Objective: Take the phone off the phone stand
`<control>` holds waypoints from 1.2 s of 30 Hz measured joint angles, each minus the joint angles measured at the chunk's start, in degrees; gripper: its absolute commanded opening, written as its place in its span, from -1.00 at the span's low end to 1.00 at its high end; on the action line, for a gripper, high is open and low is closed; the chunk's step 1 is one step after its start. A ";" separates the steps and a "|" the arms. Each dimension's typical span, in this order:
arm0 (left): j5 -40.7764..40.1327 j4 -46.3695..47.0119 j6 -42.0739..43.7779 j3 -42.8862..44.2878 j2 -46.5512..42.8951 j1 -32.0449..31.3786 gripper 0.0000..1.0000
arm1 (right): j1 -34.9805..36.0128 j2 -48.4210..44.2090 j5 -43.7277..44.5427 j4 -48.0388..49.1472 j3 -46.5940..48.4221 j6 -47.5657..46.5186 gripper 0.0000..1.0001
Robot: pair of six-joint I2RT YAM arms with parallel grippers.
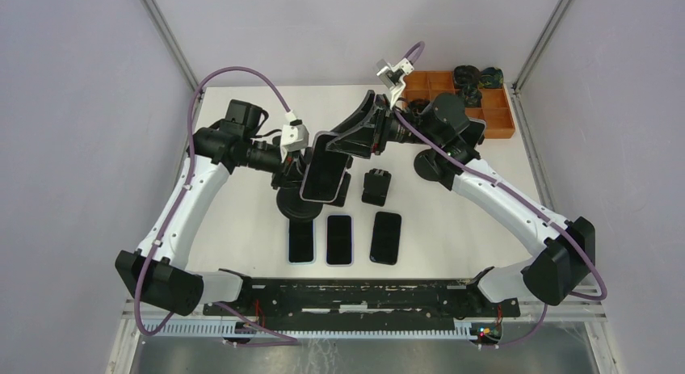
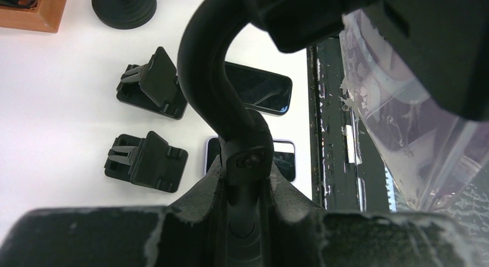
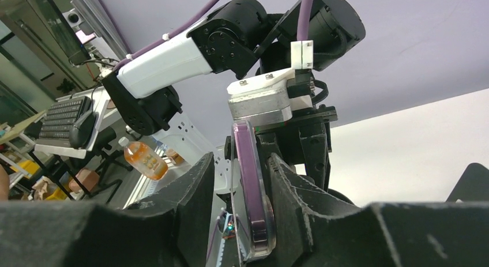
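The phone (image 1: 325,170), dark-screened in a clear purple-edged case, sits tilted on the black gooseneck phone stand (image 1: 295,204) at the table's middle. My left gripper (image 1: 287,170) is shut on the stand's neck (image 2: 207,76); in the left wrist view the fingers (image 2: 190,203) pinch the stem. My right gripper (image 1: 346,141) straddles the phone's top end. In the right wrist view the phone (image 3: 252,186) stands edge-on between the jaws: the right finger (image 3: 300,192) touches its back, and the left finger (image 3: 190,192) stands off its screen with a visible gap.
Three phones lie flat near the front edge (image 1: 301,242) (image 1: 340,239) (image 1: 386,237). Two small black folding stands (image 2: 153,82) (image 2: 147,160) sit beside the stand. A second round stand base (image 1: 432,164) and an orange compartment tray (image 1: 494,115) are at the back right.
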 measured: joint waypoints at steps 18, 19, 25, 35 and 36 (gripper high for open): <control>1.99 -3.58 3.02 2.73 -0.31 -0.17 -0.96 | -0.37 0.26 -2.38 3.74 0.00 2.69 -1.00; 2.01 -3.96 3.74 2.73 -0.33 -0.17 -0.96 | -0.46 0.39 -2.78 4.11 0.00 3.34 -1.00; 1.68 -4.66 8.61 1.42 -0.94 -0.13 -0.96 | -2.12 2.73 -5.95 10.54 -0.04 12.24 -1.00; 1.07 -0.85 14.53 -5.51 -5.92 -0.04 -0.96 | -3.37 4.85 -7.89 18.67 -2.34 22.05 -1.00; 1.05 -0.50 14.69 -6.05 -6.29 -0.04 -0.96 | -3.37 4.85 -7.93 18.64 -2.38 22.01 -1.00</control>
